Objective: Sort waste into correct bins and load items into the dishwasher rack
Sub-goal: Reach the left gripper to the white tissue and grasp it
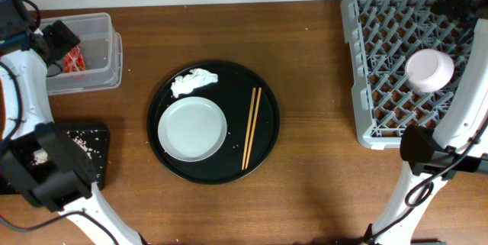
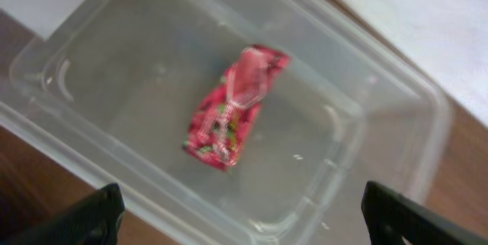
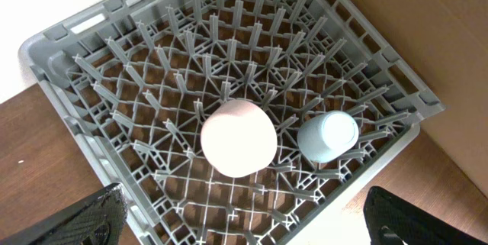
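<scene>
While above wrapper (image 2: 232, 107) — left gripper (image 2: 248, 226) agape.

**Camera geometry: three views**

Overhead: fixed, far, looking straight down; it takes in most of the table (image 1: 305, 39). Left wrist: close, angled down into the clear tub (image 2: 366, 123); overhead shows the same tub at its top-left. Right wrist: farther back, looking down on the dishwasher rack (image 3: 152, 69), nearly all of it in frame; overhead shows that rack at its top-right.

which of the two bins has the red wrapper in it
The clear plastic tub at the table's far left corner: the red wrapper lies on its floor. The flat black tray nearer the front shows food scraps.
</scene>
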You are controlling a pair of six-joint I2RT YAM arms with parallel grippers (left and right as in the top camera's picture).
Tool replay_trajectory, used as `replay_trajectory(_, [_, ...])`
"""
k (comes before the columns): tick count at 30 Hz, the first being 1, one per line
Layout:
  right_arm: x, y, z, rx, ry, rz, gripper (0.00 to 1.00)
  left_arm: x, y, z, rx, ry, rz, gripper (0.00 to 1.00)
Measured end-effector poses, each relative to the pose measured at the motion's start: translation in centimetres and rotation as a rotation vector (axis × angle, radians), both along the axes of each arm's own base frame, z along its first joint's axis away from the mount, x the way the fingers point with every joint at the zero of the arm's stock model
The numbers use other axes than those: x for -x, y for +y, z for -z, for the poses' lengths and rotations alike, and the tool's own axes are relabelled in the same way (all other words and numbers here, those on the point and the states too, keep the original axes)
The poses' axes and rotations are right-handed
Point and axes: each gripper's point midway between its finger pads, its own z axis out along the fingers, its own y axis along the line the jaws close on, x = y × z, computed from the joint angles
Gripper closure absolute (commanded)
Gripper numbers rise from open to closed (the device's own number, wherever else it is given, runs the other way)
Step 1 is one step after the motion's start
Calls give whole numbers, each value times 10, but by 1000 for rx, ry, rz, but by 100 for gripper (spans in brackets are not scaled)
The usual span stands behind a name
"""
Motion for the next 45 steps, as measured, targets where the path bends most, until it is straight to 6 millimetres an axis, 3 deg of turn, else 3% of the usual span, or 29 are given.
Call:
replay_trajectory(2, [0, 0, 0, 0, 0, 0, 2, 1, -12, -23, 3, -37, 51, 1])
replay_trajectory(3, [0, 0, 0, 0, 0, 0, 2, 2, -24, -45, 9, -81, 100, 1])
replay_trajectory(5, [0, 0, 0, 0, 0, 1, 2, 3, -52, -90, 31, -184, 220, 1])
replay_trajectory(7, [0, 0, 0, 0, 0, 0, 2, 7, -84, -123, 73, -264, 340, 2])
replay_trajectory(9, [0, 0, 0, 0, 0, 0, 2, 12, -114, -135, 124, -282, 431, 2])
replay_trajectory(13, [0, 0, 0, 0, 0, 0, 2, 18, -181, -104, 213, -159, 595, 11])
replay_trajectory(19, [0, 0, 0, 0, 0, 0, 2, 17, -276, -38, 186, 38, 835, 11])
replay_trajectory(22, [0, 0, 0, 0, 0, 1, 2, 16, -307, -10, 82, 130, 881, 11])
replay_trajectory(25, [0, 0, 0, 0, 0, 0, 2, 18, -325, 11, -18, 203, 900, 11])
replay_trajectory(28, [0, 0, 0, 0, 0, 0, 2, 20, -336, 37, -72, 282, 905, 16])
replay_trajectory(33, [0, 0, 0, 0, 0, 0, 2, 36, -325, 82, -85, 450, 876, 19])
replay_trajectory(42, [0, 0, 0, 0, 0, 1, 2, 40, -322, 94, -137, 492, 928, 26])
replay_trajectory(45, [0, 0, 0, -1, -1, 1, 2, 42, -323, 109, -161, 499, 955, 26])
